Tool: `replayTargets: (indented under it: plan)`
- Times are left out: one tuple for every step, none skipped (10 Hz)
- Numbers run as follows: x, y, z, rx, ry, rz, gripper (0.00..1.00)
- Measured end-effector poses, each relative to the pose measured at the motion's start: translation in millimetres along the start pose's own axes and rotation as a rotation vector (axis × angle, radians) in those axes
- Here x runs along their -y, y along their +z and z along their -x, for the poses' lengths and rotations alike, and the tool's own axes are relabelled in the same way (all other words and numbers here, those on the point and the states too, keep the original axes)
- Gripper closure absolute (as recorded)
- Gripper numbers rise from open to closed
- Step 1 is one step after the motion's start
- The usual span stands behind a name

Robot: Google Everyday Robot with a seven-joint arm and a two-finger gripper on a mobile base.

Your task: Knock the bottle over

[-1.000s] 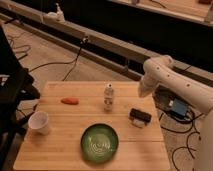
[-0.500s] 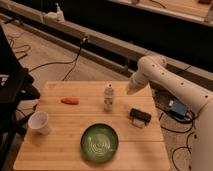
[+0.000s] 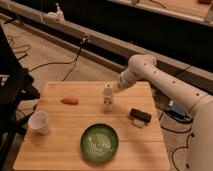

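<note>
Slim clear bottle with white cap stands upright; tool just beside it, opening unclear.

No readable text, bottle label illegible; claw beside bottle, unmarked

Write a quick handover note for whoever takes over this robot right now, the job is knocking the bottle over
Gripper: at the arm's tip, just right of the bottle's upper part, at the table's far side.
Bottle: upright near the middle of the wooden table, behind the green plate.
Done: arm brought up beside the bottle.
Left: push the bottle sideways until it tips; it is not yet down.
</note>
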Motion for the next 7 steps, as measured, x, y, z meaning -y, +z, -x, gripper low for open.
replayTargets:
  plan:
    - [-25, -4, -7, -0.002, -0.059, 0.049, 1.0]
    - [-36, -8, -13, -0.004, -0.09, 0.073, 1.0]
    - [-47, -12, -21, -0.01, -0.126, 0.093, 1.0]
    - [-57, -17, -30, -0.011, -0.164, 0.11, 1.0]
    - [-62, -21, -36, -0.008, -0.196, 0.112, 1.0]
    - [-60, -26, -37, 0.002, -0.208, 0.107, 1.0]
    - [-58, -27, -38, 0.004, -0.207, 0.105, 1.0]
